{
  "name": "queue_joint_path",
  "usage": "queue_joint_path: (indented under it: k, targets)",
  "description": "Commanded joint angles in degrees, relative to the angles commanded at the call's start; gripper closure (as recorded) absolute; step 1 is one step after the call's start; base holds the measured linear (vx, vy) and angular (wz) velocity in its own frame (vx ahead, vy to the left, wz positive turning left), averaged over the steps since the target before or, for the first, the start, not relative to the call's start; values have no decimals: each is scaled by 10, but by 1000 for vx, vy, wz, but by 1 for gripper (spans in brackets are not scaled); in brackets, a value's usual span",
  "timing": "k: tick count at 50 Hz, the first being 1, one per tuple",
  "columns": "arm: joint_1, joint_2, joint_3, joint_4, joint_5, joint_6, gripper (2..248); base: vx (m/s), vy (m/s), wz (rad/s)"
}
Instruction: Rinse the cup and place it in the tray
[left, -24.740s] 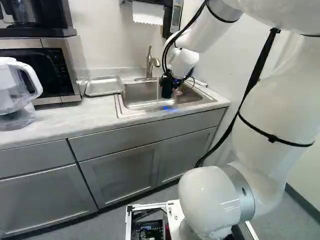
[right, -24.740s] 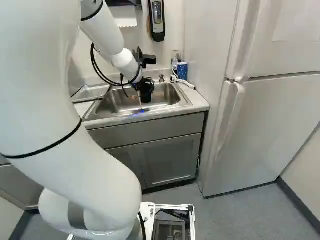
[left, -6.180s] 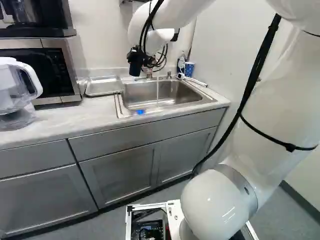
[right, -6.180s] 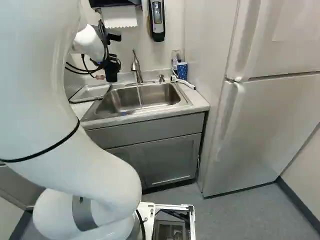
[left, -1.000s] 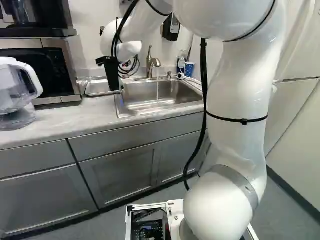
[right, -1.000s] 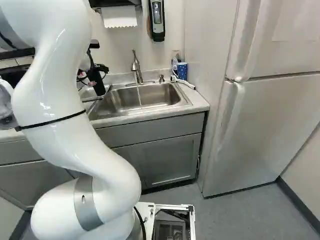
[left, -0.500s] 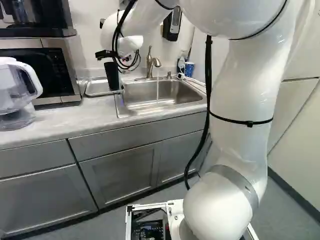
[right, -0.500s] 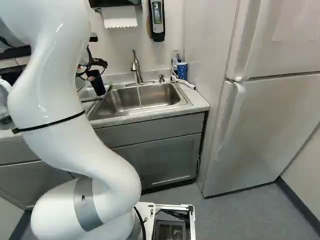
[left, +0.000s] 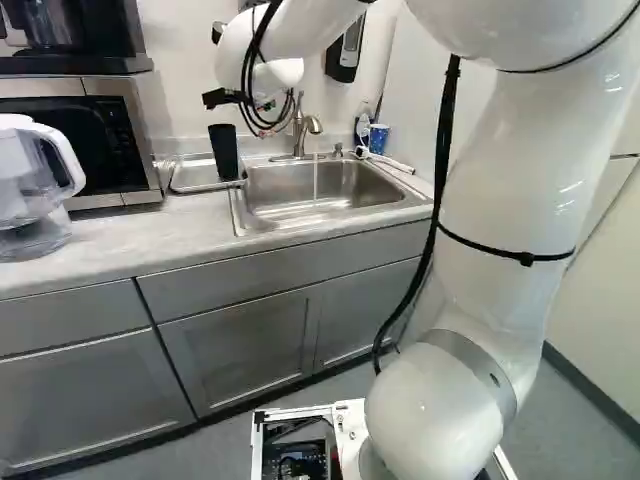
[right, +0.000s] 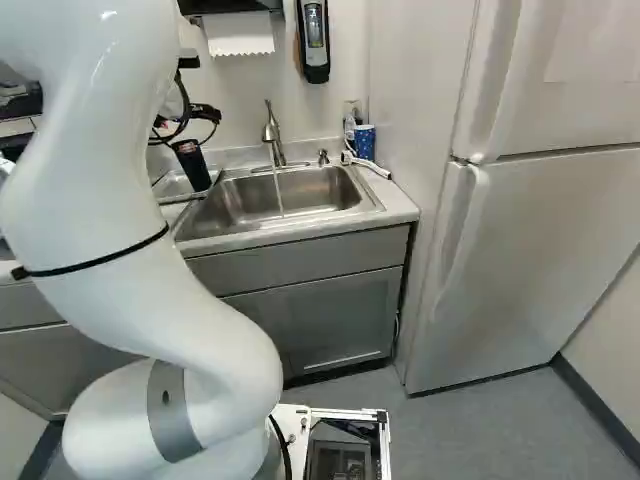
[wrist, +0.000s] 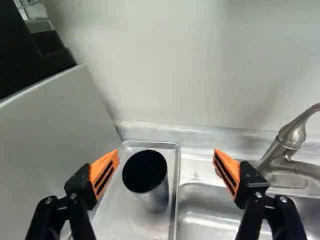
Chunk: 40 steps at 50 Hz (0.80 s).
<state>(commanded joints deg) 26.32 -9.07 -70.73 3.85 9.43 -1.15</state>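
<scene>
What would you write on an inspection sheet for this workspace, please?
Surface: light counter, sink set into it.
Job's things: black cup stands mouth up in the tray; water runs from the faucet.
Clutter: pitcher by the microwave; blue cup behind the sink.
Gripper: fingers open, clear of the black cup.
Cables: looped along the arm; no snag seen.
Surroundings: fridge, wall.

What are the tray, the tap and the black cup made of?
The tray looks like metal: silvery grey with a dull shine. The tap seems metal too, with soft bright streaks. The cup looks smooth with a slight sheen, so maybe plastic or painted metal; I can't tell which.
</scene>
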Motion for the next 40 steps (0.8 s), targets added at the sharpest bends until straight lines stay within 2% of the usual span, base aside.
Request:
queue_joint_path:
  k: [21, 40]
  targets:
    - [-27, 48, 26, -48, 0, 0, 3, 0, 0, 0]
    - [-54, 78, 51, -48, 0, 0, 3, 0, 0, 0]
